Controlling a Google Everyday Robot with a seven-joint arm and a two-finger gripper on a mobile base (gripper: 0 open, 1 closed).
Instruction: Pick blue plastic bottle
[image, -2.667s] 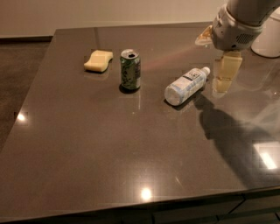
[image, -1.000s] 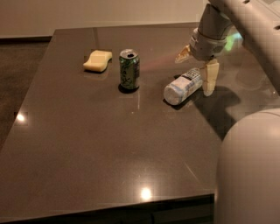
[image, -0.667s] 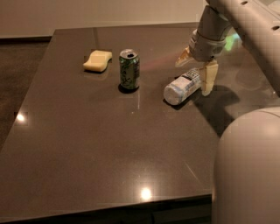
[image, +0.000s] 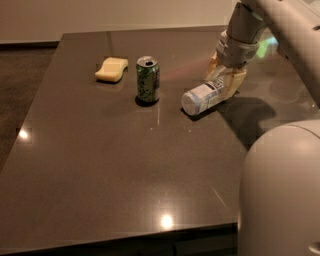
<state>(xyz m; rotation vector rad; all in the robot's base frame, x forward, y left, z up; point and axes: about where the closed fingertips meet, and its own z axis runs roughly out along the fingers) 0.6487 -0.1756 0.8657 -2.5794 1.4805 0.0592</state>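
The blue plastic bottle (image: 201, 97), pale and clear with a white label in dark print, lies on its side on the dark table (image: 115, 165), right of centre, its base toward me. My gripper (image: 224, 76) has come down over its far cap end. One yellowish finger (image: 236, 83) is on the right of the bottle and the other is on the left, behind it. The fingers stand apart, straddling the bottle. The cap is hidden behind the gripper. The bottle rests on the table.
A green drink can (image: 148, 79) stands upright left of the bottle. A yellow sponge (image: 112, 69) lies further left and back. My arm's large pale body (image: 280, 190) fills the lower right. The table's front edge runs along the bottom.
The gripper has moved left and down from beside the bottle's cap to straddle the bottle's far end. The bottle has shifted slightly left and turned; the can and sponge have not moved.
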